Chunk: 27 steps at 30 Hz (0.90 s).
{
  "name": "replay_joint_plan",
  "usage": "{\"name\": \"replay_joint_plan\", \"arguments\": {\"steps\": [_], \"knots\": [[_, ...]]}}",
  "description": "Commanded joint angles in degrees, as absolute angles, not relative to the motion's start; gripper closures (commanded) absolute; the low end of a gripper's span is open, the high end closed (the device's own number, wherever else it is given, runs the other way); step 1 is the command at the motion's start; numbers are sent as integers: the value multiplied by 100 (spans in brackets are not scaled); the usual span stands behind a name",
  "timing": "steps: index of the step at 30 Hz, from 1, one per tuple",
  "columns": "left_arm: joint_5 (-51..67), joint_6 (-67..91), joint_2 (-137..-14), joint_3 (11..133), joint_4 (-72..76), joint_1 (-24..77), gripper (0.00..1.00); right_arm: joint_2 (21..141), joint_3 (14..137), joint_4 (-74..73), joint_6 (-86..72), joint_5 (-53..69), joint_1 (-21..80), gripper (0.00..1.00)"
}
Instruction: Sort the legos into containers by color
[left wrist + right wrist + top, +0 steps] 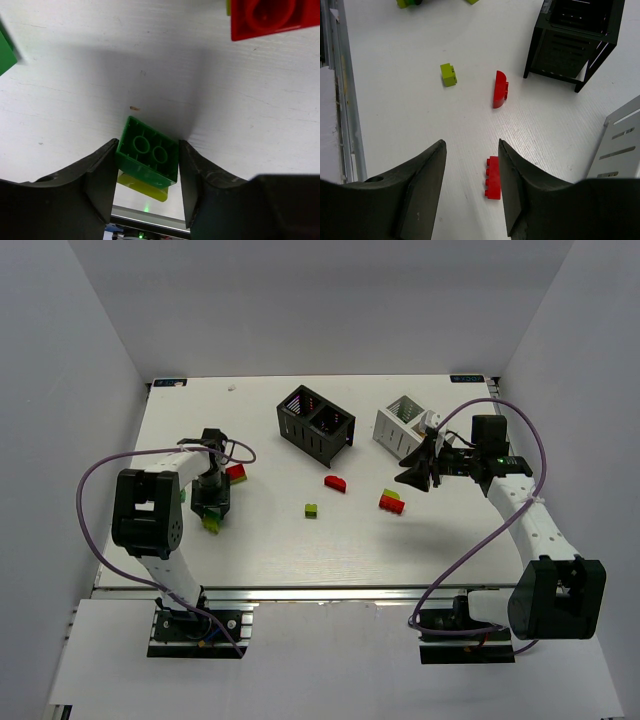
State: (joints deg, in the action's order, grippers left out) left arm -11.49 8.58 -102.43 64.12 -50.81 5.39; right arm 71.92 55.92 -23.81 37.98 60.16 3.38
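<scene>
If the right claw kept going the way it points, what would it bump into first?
Likely the small red brick just ahead of the open right claw; the rounded red brick lies beyond. Depth is unclear, so it may reach the table first.

White table (280, 555) carries two containers toward its far edge: black bin (315, 424) on the left, white bin (403, 427) near it on the right. In front of them, lying apart: red curved brick (335, 483), small green brick (311, 510), red-and-green stack (391, 502). Further left: red brick (237, 473).
</scene>
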Motion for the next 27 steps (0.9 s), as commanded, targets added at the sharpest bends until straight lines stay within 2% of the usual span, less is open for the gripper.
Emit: {"name": "replay_joint_plan", "arguments": {"steps": [1,3,4,8,10,13,14,15,21,27], "knots": [[-1213,1063,-9967,6512,-5062,554,45,6979,5687,-2443,3937,6082,308,48],[-1134,1159,-9870,6548,-5080,554,52,6961,5678,-2522,3981,6134,308,48],[-1029,1195,-9835,6565,-5089,545,58,6944,5669,-2557,4008,6161,308,49],[-879,1318,-9572,6601,-5054,554,64,6900,5625,-2733,4052,6249,325,49],[-888,1345,-9449,6574,-5045,545,64,6864,5590,-2751,4052,6258,325,49],[-931,1362,-9413,6530,-5106,554,52,6856,5599,-2795,4052,6284,325,49],[-958,1380,-9404,6513,-5115,554,42,6855,5599,-2804,4060,6275,325,49],[-975,1380,-9378,6495,-5115,554,40,6847,5607,-2830,4061,6275,325,49],[-940,1196,-9413,6451,-5194,747,31,6838,5625,-2865,4069,6310,325,49],[-1317,1790,-9764,6600,-5641,1177,29,6838,5643,-2857,4034,6319,325,49]]}}
